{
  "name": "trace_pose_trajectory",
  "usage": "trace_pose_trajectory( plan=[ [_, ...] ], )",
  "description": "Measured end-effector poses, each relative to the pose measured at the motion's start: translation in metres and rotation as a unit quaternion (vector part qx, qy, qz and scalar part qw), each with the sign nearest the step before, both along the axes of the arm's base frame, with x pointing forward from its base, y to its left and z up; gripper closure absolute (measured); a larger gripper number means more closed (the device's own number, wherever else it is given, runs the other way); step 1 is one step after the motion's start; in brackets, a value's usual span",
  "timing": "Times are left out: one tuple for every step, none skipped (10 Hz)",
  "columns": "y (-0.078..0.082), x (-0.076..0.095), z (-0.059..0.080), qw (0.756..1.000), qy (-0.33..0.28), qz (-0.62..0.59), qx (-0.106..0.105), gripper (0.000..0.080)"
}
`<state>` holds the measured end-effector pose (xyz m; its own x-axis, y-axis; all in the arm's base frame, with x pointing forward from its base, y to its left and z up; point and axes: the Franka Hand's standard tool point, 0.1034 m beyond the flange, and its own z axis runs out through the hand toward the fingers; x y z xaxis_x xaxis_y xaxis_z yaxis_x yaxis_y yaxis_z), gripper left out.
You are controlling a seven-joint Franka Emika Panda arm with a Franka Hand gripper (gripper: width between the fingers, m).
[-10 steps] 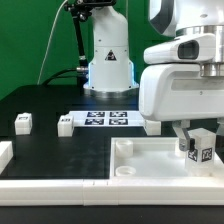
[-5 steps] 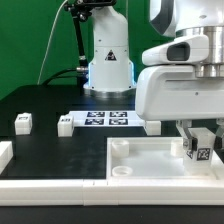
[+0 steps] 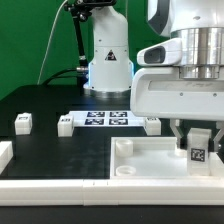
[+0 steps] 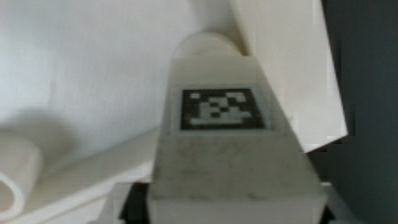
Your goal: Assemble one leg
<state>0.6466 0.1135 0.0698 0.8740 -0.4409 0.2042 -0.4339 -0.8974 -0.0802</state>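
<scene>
My gripper (image 3: 199,138) is shut on a leg (image 3: 198,149), a small white block with a black-and-white tag. I hold it low over the right part of the large white square tray-like part (image 3: 140,165). In the wrist view the held leg (image 4: 222,120) fills the middle, its tag facing the camera, with the tray's white surface (image 4: 80,90) behind it and a round corner socket (image 4: 15,165) to one side. My fingertips are mostly hidden by the leg.
Three more legs stand on the black table: one (image 3: 23,122) at the exterior view's left, one (image 3: 66,124) beside the marker board (image 3: 107,119), one (image 3: 152,123) behind the tray. A white ledge (image 3: 5,152) lies at the left.
The arm with the leg has stayed at the same height and shifted slightly to the exterior view's left. The other parts have not moved.
</scene>
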Motion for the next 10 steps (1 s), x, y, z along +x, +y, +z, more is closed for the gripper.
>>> trace_pose_trajectory(
  plan=[
    [-0.0024, -0.0007, -0.0003, 0.997, 0.000, -0.077, 0.019, 0.0509],
    [-0.0031, -0.0023, -0.0006, 0.992, 0.004, -0.125, 0.029, 0.0509],
    [-0.0040, -0.0038, -0.0008, 0.982, 0.008, -0.186, 0.040, 0.0509],
    [-0.0044, -0.0050, -0.0009, 0.973, 0.014, -0.227, 0.047, 0.0508],
    [-0.0041, -0.0057, -0.0010, 0.963, 0.019, -0.263, 0.050, 0.0508],
    [-0.0046, -0.0067, -0.0011, 0.948, 0.021, -0.312, 0.056, 0.0508],
    [-0.0050, -0.0076, -0.0011, 0.934, 0.022, -0.351, 0.062, 0.0508],
    [-0.0063, -0.0078, -0.0011, 0.917, 0.023, -0.392, 0.073, 0.0508],
    [-0.0065, -0.0087, -0.0013, 0.901, 0.025, -0.425, 0.084, 0.0508],
    [-0.0066, -0.0093, -0.0014, 0.889, 0.027, -0.447, 0.094, 0.0506]
  ],
)
